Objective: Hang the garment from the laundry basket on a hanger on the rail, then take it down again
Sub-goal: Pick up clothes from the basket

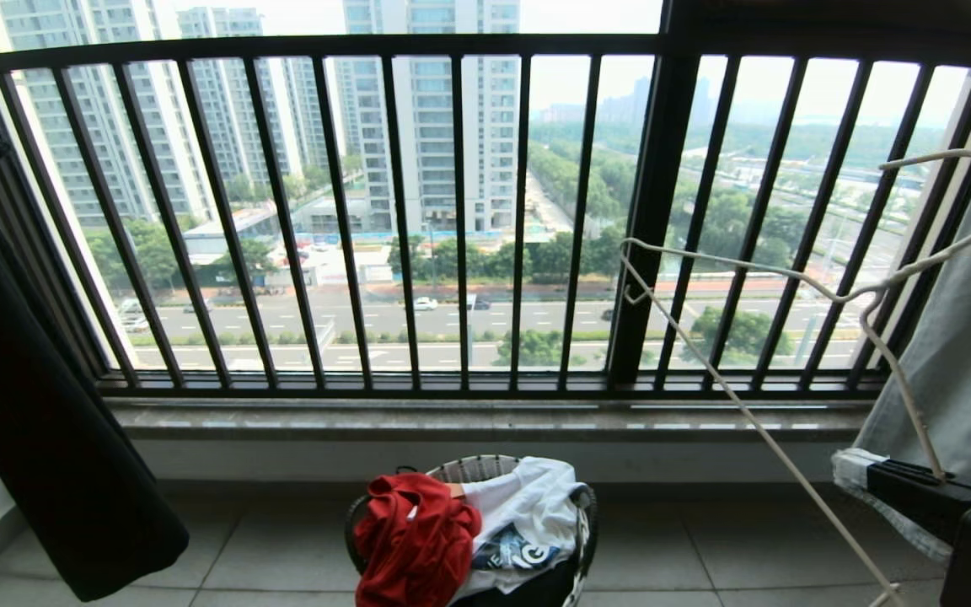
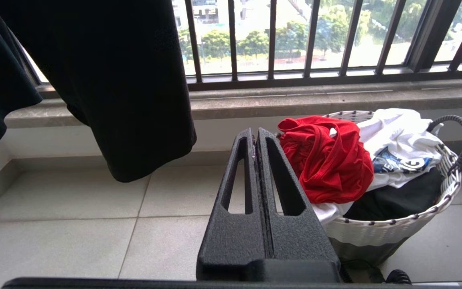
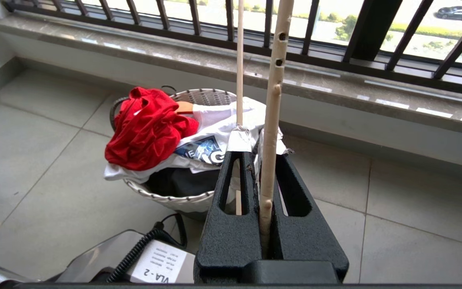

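The red garment (image 1: 414,535) lies crumpled on the left side of the round white laundry basket (image 1: 469,468) on the tiled floor. My right gripper (image 1: 856,476) is at the lower right, shut on the thin cream-white hanger (image 1: 865,297), which juts up and left in front of the railing. In the right wrist view the hanger (image 3: 273,100) runs out between the taped fingertips of that gripper (image 3: 255,148), with the garment (image 3: 146,128) and basket (image 3: 175,196) beyond. My left gripper (image 2: 255,134) is shut and empty, low beside the basket (image 2: 395,233) and garment (image 2: 329,160). The rail is out of view.
A black garment (image 1: 39,421) hangs at the left. A white garment with blue print (image 1: 528,514) and dark cloth share the basket. The black barred balcony railing (image 1: 452,211) and stone sill (image 1: 485,417) close off the front. Grey cloth (image 1: 957,354) hangs at the right.
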Robot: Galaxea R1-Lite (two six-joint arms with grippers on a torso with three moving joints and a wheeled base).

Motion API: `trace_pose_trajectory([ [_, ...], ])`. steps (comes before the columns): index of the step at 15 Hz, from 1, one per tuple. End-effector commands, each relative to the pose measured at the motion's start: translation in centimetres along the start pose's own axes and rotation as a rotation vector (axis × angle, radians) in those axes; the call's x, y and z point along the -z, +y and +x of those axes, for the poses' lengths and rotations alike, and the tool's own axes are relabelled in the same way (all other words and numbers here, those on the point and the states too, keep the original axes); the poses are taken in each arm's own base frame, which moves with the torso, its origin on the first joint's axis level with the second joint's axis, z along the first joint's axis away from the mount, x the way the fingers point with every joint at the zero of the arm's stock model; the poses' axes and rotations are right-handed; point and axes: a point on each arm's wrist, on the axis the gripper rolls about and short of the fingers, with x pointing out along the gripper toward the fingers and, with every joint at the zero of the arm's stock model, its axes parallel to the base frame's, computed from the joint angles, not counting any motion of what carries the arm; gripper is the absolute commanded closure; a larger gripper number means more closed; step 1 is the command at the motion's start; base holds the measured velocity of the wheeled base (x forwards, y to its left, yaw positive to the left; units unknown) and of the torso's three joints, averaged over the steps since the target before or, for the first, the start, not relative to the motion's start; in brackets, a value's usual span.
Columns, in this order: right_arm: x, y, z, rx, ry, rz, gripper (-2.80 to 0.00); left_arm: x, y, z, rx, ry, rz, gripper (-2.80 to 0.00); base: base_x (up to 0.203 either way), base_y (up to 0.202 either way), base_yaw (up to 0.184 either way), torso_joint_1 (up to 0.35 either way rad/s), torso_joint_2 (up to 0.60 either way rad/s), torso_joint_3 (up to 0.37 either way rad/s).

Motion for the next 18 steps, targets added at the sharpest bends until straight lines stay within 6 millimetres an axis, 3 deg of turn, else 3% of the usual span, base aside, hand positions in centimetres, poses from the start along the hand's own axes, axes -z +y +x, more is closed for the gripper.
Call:
trace_pose_trajectory([
  [1,-1.4,0.8,1.4,-0.001,-0.014,0.001,0.0,0.0,0.0,0.0,0.0,0.0,0.0,0.0,0.0,0.0,0.0,0.0,0.0,0.0],
  [9,-2.9,3.5,6.8,-0.105,-0.047,-0.335,0.0,0.0,0.0,0.0,0.0,0.001,0.0,0.0,0.0,0.0,0.0,0.0,0.0,0.0],
  [13,-3.0,4.0,6.7,-0.304,0.045,-0.396,0.0,0.0,0.0,0.0,0.0,0.001,0.0,0.0,0.0,0.0,0.0,0.0,0.0,0.0],
  [18,-2.3,4.2,6.9,-0.379,0.115,-0.407,0.0,0.0,0.0,0.0,0.0,0.0,0.002,0.0,0.0,0.0,0.0,0.0,0.0,0.0],
])
